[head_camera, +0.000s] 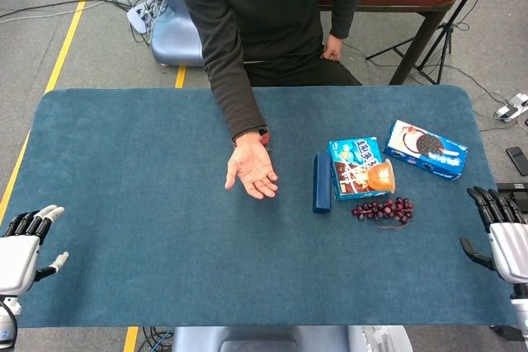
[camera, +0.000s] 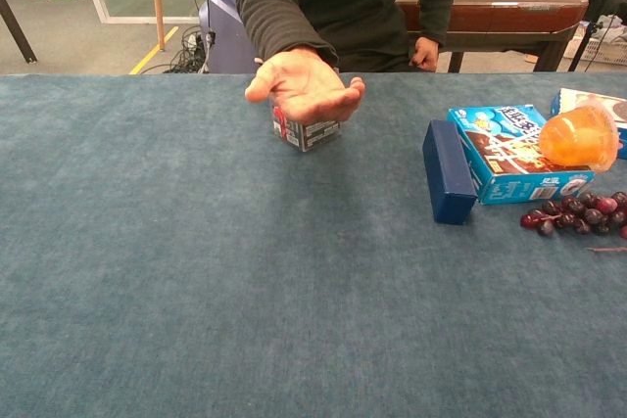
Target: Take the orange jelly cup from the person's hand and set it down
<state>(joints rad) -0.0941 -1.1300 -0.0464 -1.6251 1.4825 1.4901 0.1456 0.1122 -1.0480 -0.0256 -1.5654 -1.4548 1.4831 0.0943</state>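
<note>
The orange jelly cup [head_camera: 381,176] [camera: 579,136] lies on its side on the blue snack box [head_camera: 355,167] [camera: 510,153], with no hand touching it. The person's hand [head_camera: 252,172] [camera: 304,84] hovers palm up over the middle of the table, holding nothing. My right hand [head_camera: 504,238] is at the table's right front edge, fingers apart and holding nothing, well away from the cup. My left hand [head_camera: 23,243] rests at the left front edge, fingers apart, also holding nothing. Neither of my hands shows in the chest view.
A dark blue block [head_camera: 321,181] [camera: 449,184] stands left of the snack box. Dark grapes [head_camera: 384,209] [camera: 578,212] lie in front of it. A cookie package [head_camera: 426,147] sits at the right. A small carton [camera: 306,128] stands under the person's hand on the blue table [head_camera: 140,171].
</note>
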